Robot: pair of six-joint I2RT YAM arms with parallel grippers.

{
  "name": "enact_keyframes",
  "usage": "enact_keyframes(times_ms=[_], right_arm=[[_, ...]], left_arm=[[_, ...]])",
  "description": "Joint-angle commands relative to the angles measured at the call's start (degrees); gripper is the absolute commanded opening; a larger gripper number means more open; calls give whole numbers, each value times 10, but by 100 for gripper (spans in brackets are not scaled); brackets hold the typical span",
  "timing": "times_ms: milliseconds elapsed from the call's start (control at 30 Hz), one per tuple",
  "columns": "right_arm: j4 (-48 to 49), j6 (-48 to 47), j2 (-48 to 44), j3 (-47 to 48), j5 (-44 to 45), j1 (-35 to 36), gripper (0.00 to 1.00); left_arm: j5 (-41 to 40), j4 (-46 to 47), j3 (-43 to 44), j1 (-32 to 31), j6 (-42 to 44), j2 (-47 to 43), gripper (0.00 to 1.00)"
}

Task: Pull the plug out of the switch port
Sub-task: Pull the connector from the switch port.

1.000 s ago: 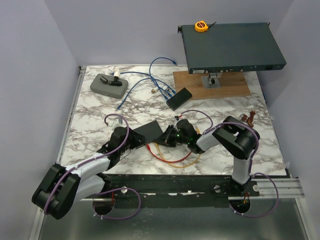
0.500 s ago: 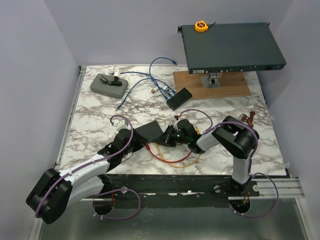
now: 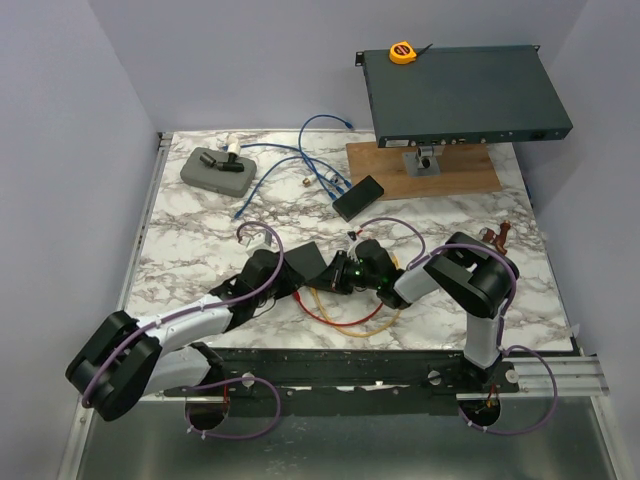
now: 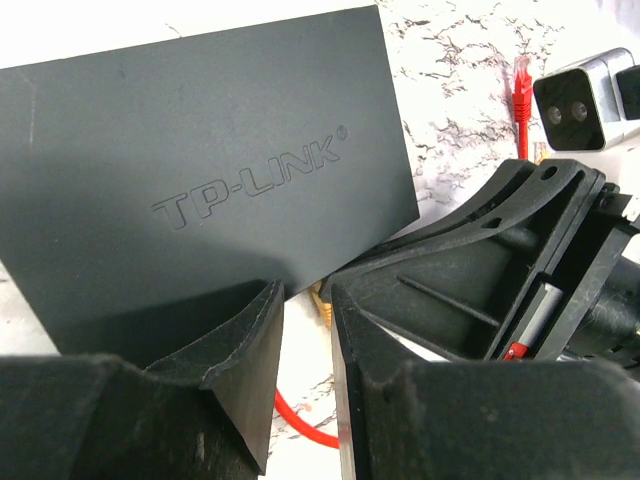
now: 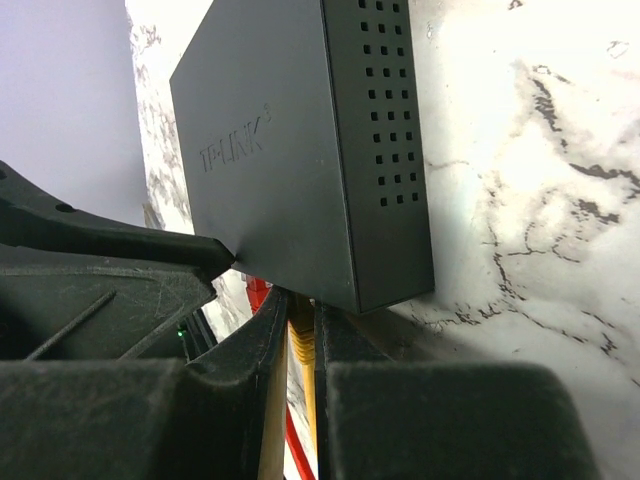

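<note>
The small black TP-Link switch [image 3: 306,260] lies on the marble table, also in the left wrist view [image 4: 200,170] and the right wrist view [image 5: 290,170]. A yellow plug [image 5: 301,338] sits in its port, with a red plug [image 5: 254,292] beside it. My right gripper [image 3: 336,277] is shut on the yellow plug right at the switch's edge [image 5: 298,350]. My left gripper [image 3: 284,273] is at the switch's near left edge, its jaws almost together with nothing between them [image 4: 306,340]. The yellow plug [image 4: 322,302] and a red cable [image 4: 300,412] show through the gap.
Yellow and red cables [image 3: 350,316] loop on the table in front of the switch. A black box [image 3: 358,198], blue cables [image 3: 300,165], a grey case [image 3: 217,170] and a wooden board [image 3: 460,178] under a rack unit [image 3: 460,95] lie farther back.
My left arm has swung right and forward, bringing its gripper from left of the switch up against the switch's near left edge. The right gripper has stayed on the plug.
</note>
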Motion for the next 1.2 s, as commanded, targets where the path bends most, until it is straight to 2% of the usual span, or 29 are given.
enact_keyframes(times_ms=[0,300,433,500,867,1167], right_arm=[[-52,-29,2,-24,-18,-1,1],[-63,-36,2,-23,-26,-7,1],[-69,-47,1,-20,-27,-9,1],[-82,-63,-1,-16,-26,-10,1],[-111,-101,2,-8,-40,-13,1],[-131,-126,-6,-12,-62,-13,1]], left_arm=[[-11,-6,14,-7,4,26,25],[-9,-7,13,-8,-8,27,25],[-2,-27,13,-12,-8,16,35],[3,-24,7,-12,-9,8,37],[21,-4,-9,-20,-2,-3,35],[1,7,-13,-20,-14,17,35]])
